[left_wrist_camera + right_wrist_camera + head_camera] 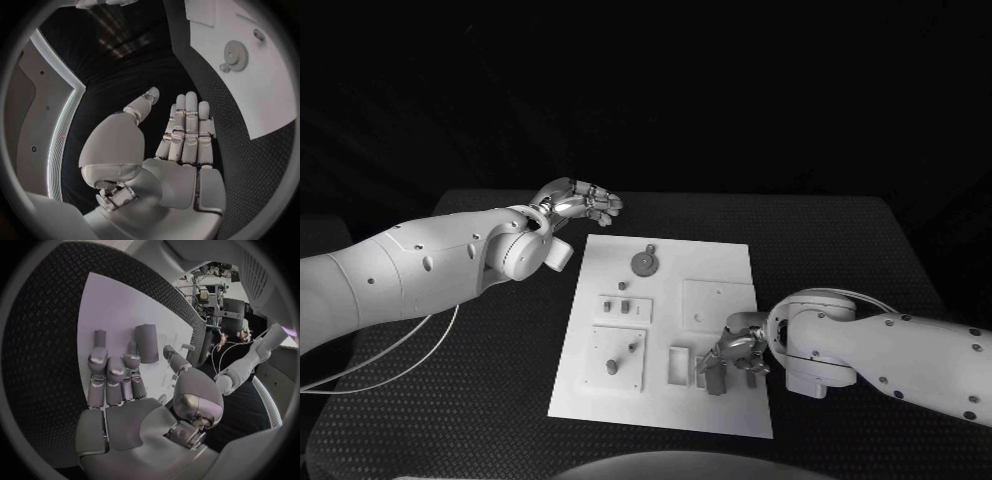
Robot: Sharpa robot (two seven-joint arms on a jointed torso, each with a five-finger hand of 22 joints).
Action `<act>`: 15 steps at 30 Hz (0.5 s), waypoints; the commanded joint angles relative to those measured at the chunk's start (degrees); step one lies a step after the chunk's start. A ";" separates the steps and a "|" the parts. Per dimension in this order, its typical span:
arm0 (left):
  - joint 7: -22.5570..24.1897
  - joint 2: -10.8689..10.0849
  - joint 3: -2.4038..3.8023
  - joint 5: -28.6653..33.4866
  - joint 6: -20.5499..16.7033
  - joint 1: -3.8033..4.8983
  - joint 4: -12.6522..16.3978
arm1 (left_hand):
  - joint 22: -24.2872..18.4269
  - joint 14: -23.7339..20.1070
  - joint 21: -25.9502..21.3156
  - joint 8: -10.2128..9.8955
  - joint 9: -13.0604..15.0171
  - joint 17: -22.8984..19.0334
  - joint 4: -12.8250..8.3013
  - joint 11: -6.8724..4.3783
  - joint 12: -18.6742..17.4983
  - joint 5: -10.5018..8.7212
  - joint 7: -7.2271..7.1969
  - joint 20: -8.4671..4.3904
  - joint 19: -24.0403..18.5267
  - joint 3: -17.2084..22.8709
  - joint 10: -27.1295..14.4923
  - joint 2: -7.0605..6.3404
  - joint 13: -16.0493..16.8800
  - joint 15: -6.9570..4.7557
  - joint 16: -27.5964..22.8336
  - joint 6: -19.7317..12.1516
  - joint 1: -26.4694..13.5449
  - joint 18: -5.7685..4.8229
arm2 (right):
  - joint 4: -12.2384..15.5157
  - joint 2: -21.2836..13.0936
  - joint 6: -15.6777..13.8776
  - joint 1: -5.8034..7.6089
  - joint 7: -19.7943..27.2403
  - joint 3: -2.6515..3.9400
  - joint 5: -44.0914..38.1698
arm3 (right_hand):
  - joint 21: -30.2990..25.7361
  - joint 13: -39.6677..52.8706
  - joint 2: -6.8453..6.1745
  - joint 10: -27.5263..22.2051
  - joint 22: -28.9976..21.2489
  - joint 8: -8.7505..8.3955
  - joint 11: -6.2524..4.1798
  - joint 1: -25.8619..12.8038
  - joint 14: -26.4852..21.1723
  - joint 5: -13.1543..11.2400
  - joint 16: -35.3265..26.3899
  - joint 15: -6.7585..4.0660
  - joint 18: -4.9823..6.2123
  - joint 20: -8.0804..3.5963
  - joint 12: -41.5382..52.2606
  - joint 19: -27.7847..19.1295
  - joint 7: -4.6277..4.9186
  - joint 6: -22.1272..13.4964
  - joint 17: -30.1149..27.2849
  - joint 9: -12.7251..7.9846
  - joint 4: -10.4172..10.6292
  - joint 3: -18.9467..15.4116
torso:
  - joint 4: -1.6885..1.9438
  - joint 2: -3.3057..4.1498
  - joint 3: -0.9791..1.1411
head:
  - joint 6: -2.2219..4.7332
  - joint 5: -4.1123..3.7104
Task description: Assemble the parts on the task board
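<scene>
Item: right hand [733,358], fingers apart over lower-right task board [718,255] parts, grip unclear; left hand [581,203] empty; we'd align squarely.

My right hand [736,352] covers the lower right stretch of the task board [711,262] in the head view, so the parts [710,372] under my fingers [715,380] are mostly hidden, and I cannot tell whether I touch them. The small pieces at the board's middle left [625,306] are too small to make out. In the left wrist view the board runs off the frame's upper right, past the gear [237,54].
</scene>
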 commanded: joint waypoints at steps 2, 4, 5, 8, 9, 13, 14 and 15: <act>0.41 -0.03 0.03 0.25 0.73 0.04 0.24 | 0.05 0.54 -0.33 0.25 -0.05 0.07 0.42 -0.04 -0.04 -0.25 -0.17 0.23 0.00 0.06 -0.42 -0.23 0.01 0.00 -0.21 -0.40 -0.41 -0.24 | -0.53 0.34 -0.30 -0.80 -0.53 -0.52 -1.71 | 0.33 0.12 0.72 0.19 -0.07 -0.32 0.07 0.84 0.35 -0.23 -0.23 -0.01 3.66 -0.51 -0.35 -0.04 0.96 -0.84 0.18 -3.89 -0.78 0.30 | -0.17 -0.07 -0.01 | -0.10 0.26; 0.42 0.01 0.03 0.25 0.71 0.04 0.25 | 0.06 0.54 -0.34 0.25 -0.06 0.08 0.42 -0.04 -0.04 -0.25 -0.17 0.23 0.00 0.06 -0.42 -0.22 0.01 0.00 -0.22 -0.40 -0.40 -0.24 | -0.56 0.34 -0.46 -0.80 -0.51 -0.51 -1.81 | 0.50 0.26 2.16 0.39 -0.01 0.07 -0.09 3.41 0.58 -0.26 -0.27 -0.14 3.66 -0.58 -0.35 0.07 0.79 -0.14 0.55 -3.68 -2.47 1.12 | -0.16 -0.07 -0.02 | -0.14 0.27; 0.43 0.01 0.03 0.25 0.69 0.04 0.27 | 0.06 0.54 -0.34 0.25 -0.06 0.08 0.42 -0.04 -0.04 -0.25 -0.17 0.23 0.00 0.06 -0.42 -0.22 0.01 0.00 -0.22 -0.40 -0.40 -0.24 | -0.53 0.31 -0.46 -0.80 -0.51 -0.51 -1.82 | 0.54 0.29 2.52 0.43 0.00 0.11 -0.11 3.77 0.65 -0.27 -0.31 -0.17 3.66 -0.54 -0.39 0.09 0.76 -0.05 0.67 -3.65 -2.88 1.06 | -0.16 -0.05 -0.01 | -0.13 0.27; 0.40 0.00 0.03 0.25 0.71 0.04 0.25 | 0.06 0.54 -0.34 0.25 -0.06 0.09 0.42 -0.04 -0.04 -0.24 -0.17 0.23 0.00 0.07 -0.42 -0.21 0.01 0.00 -0.23 -0.40 -0.38 -0.24 | -0.50 0.17 -1.07 -0.80 -0.48 -0.51 -1.96 | 0.67 0.43 4.39 0.76 0.00 0.48 -0.33 7.99 0.98 -0.28 -0.44 -0.35 3.66 -0.58 -0.49 0.23 0.54 0.63 1.14 -3.41 -4.95 2.88 | -0.05 -0.04 0.02 | -0.06 0.26; 0.40 0.00 0.03 0.25 0.65 0.04 0.25 | 0.07 0.54 -0.35 0.25 -0.06 0.10 0.42 -0.04 -0.04 -0.24 -0.17 0.23 0.01 0.07 -0.42 -0.20 0.01 0.00 -0.23 -0.40 -0.38 -0.24 | -0.45 0.06 -1.18 -0.80 -0.48 -0.51 -1.96 | 0.68 0.47 5.17 0.89 -0.01 0.68 -0.43 9.86 1.13 -0.26 -0.48 -0.42 3.66 -0.61 -0.54 0.24 0.41 1.00 1.38 -3.29 -5.33 3.88 | -0.09 -0.05 0.06 | -0.08 0.30; 0.39 -0.04 0.03 0.25 0.62 0.04 0.20 | 0.07 0.54 -0.35 0.26 -0.06 0.10 0.42 -0.04 -0.04 -0.24 -0.17 0.23 0.01 0.08 -0.42 -0.20 0.01 0.00 -0.24 -0.40 -0.37 -0.24 | -0.04 -0.54 -1.66 -0.79 -0.04 -0.51 -1.96 | 0.72 0.51 5.99 1.12 -0.01 0.95 -0.58 12.27 1.38 -0.26 -0.54 -0.54 3.66 -0.56 -0.64 0.26 0.25 1.52 1.74 -3.11 -5.33 5.32 | 0.03 -0.10 0.19 | -0.26 0.25; 0.39 -0.04 0.03 0.25 0.58 0.04 0.19 | 0.07 0.54 -0.35 0.26 -0.06 0.10 0.42 -0.04 -0.04 -0.24 -0.17 0.23 0.01 0.08 -0.42 -0.20 0.01 0.00 -0.24 -0.40 -0.37 -0.24 | 0.11 -0.70 -1.70 -0.78 0.06 -0.50 -1.96 | 0.72 0.51 5.99 1.12 -0.01 0.95 -0.58 12.27 1.38 -0.26 -0.54 -0.54 3.66 -0.56 -0.64 0.26 0.25 1.52 1.74 -3.11 -5.33 5.32 | 0.06 -0.13 0.22 | -0.29 0.21; 0.39 -0.04 0.03 0.25 0.60 0.04 0.18 | 0.07 0.54 -0.35 0.26 -0.06 0.11 0.42 -0.04 -0.04 -0.24 -0.17 0.23 0.01 0.08 -0.42 -0.20 0.01 0.00 -0.24 -0.40 -0.37 -0.24 | 0.20 -0.82 -1.72 -0.78 0.11 -0.50 -1.94 | 0.73 0.53 6.47 1.22 -0.01 1.02 -0.63 13.30 1.50 -0.26 -0.52 -0.59 3.65 -0.58 -0.66 0.25 0.18 1.66 1.92 -3.06 -5.38 6.03 | 0.05 -0.14 0.22 | -0.29 0.21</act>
